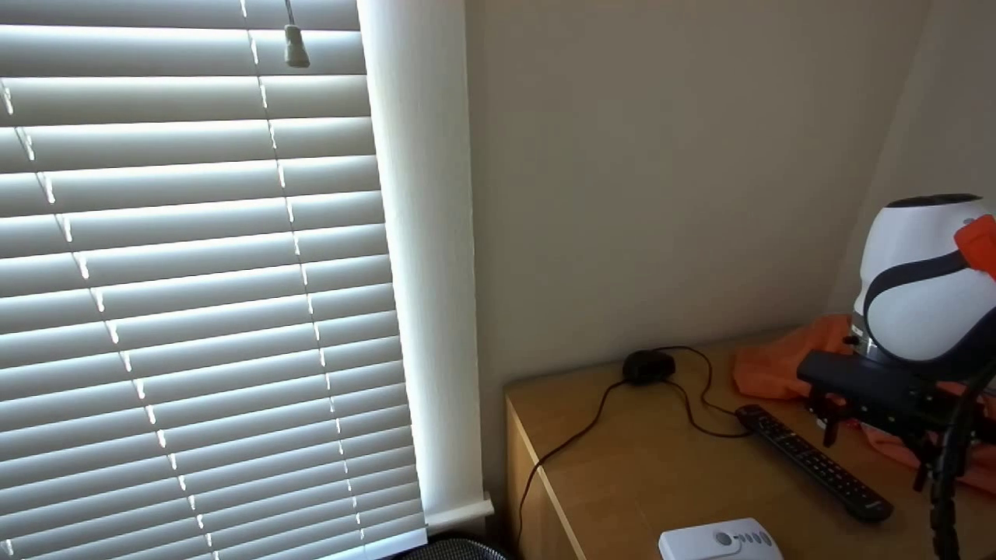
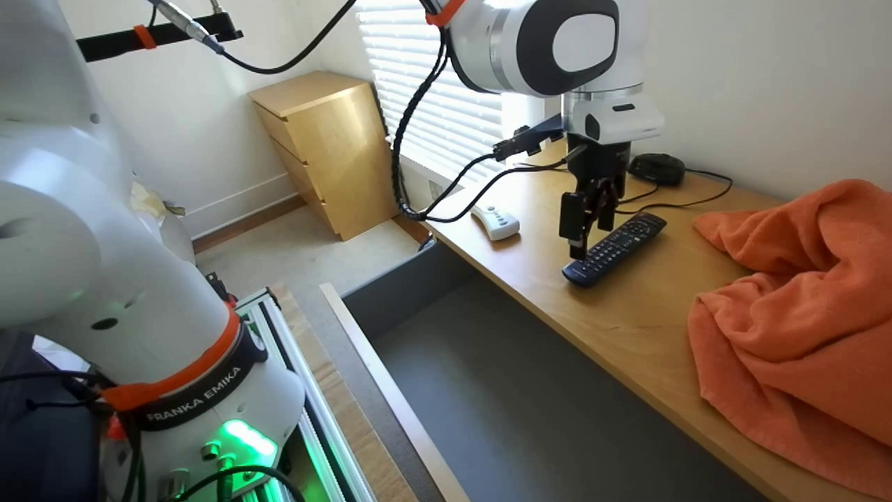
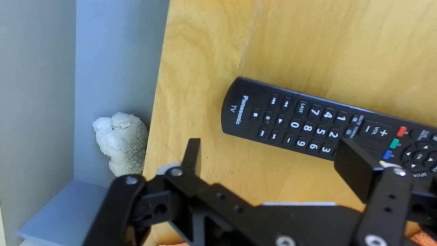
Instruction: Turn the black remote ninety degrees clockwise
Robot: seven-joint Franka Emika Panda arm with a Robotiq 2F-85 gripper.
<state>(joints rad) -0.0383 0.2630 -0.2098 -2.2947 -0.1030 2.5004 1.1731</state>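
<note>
The black remote [image 3: 273, 119] lies flat on the wooden dresser top, with its branded end toward the dresser's edge in the wrist view. It also shows in both exterior views [image 1: 813, 463] [image 2: 620, 247]. My gripper [image 3: 275, 157] is open and empty, pointing down. In the wrist view its fingers stand wide apart; the right finger overlaps the remote in the picture, and the left finger is over bare wood. In an exterior view the gripper [image 2: 591, 233] is just above the remote's near half. The gripper [image 1: 875, 455] is partly dark and cut off in an exterior view.
An orange cloth [image 2: 801, 314] is heaped beside the remote. A white device with buttons [image 2: 497, 222] and a black puck with a cable [image 2: 657, 169] are on the dresser. An open grey drawer [image 2: 488, 390] is below; a white fuzzy thing [image 3: 121, 143] lies in it.
</note>
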